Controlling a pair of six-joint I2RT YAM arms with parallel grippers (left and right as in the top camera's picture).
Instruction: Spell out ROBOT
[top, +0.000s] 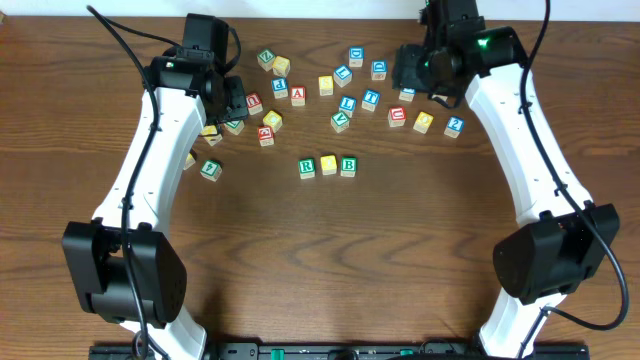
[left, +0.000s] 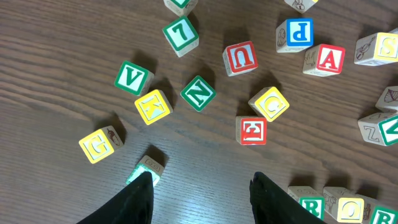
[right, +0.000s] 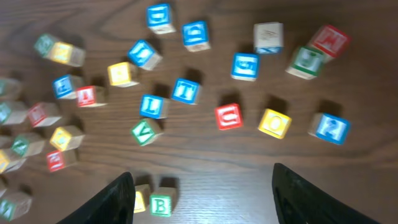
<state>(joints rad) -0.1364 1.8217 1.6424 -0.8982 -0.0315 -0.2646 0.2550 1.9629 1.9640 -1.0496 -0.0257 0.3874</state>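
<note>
A short row stands mid-table: the green-framed R cube (top: 307, 167), a yellow-topped cube (top: 328, 166) and the green-framed B cube (top: 348, 166), side by side. The blue-framed T cube (top: 371, 99) (right: 185, 91) and a yellow O cube (top: 424, 122) (right: 274, 123) lie among the loose cubes further back. My left gripper (top: 237, 104) (left: 202, 193) hovers open over the left cluster with bare table between its fingers; the R cube (left: 311, 206) shows by its right finger. My right gripper (top: 408, 70) (right: 204, 174) hangs partly open and empty above the right cluster, with the B cube (right: 160, 204) near its left finger.
Several other letter cubes are scattered across the back of the table, among them a red A (top: 297, 95), a green V (top: 340, 121), a red C (top: 397, 116) and a blue 2 (top: 454, 126). A green cube (left: 147, 168) lies on the table well below my left gripper's left fingertip.
</note>
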